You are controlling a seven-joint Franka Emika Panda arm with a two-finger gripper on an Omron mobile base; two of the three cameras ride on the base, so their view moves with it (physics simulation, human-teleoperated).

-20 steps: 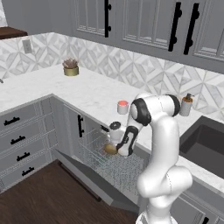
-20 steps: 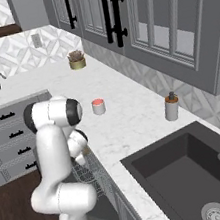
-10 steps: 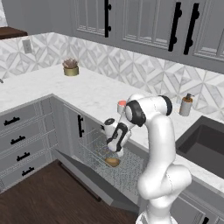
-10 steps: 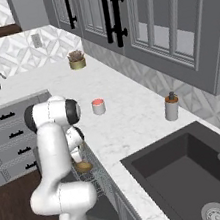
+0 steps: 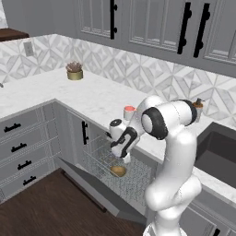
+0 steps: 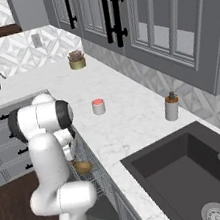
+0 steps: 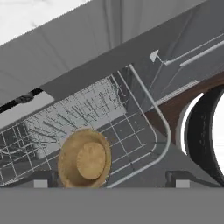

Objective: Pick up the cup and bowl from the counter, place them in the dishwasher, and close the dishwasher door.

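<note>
The long white marble counter (image 5: 87, 94) is running along the wall and turning a corner. Under its front edge, the grey dishwasher (image 5: 138, 177) is standing open. Its flat grey door (image 5: 94, 189) is hanging down toward the dark wood floor (image 5: 41, 207), and its silver wire rack (image 5: 103, 159) is sticking out over the door.

The white robot arm (image 5: 173, 152) is reaching down over the rack. Its gripper (image 5: 120, 156) is hanging just above the small round tan-brown wooden bowl (image 5: 118, 171). The bowl is sitting inside the rack, near the rack's front edge (image 7: 84, 162). In the hand camera the two dark finger tips (image 7: 39, 179) are standing wide apart with nothing between them, so the gripper looks spread and is not pinching the bowl.

The small white cup with the red top (image 6: 98, 106) is standing on the counter, close to its front edge, above the dishwasher.

I think about one third of the job is done. The bowl is in. The cup is waiting to go in, and then the door needs closing.

Counting: one bowl, one cup, one dishwasher, one rack, one arm. There is also one gold plant pot (image 5: 74, 73) by the back wall and one grey soap bottle (image 6: 171, 107) near the dark sink (image 6: 193, 169).
</note>
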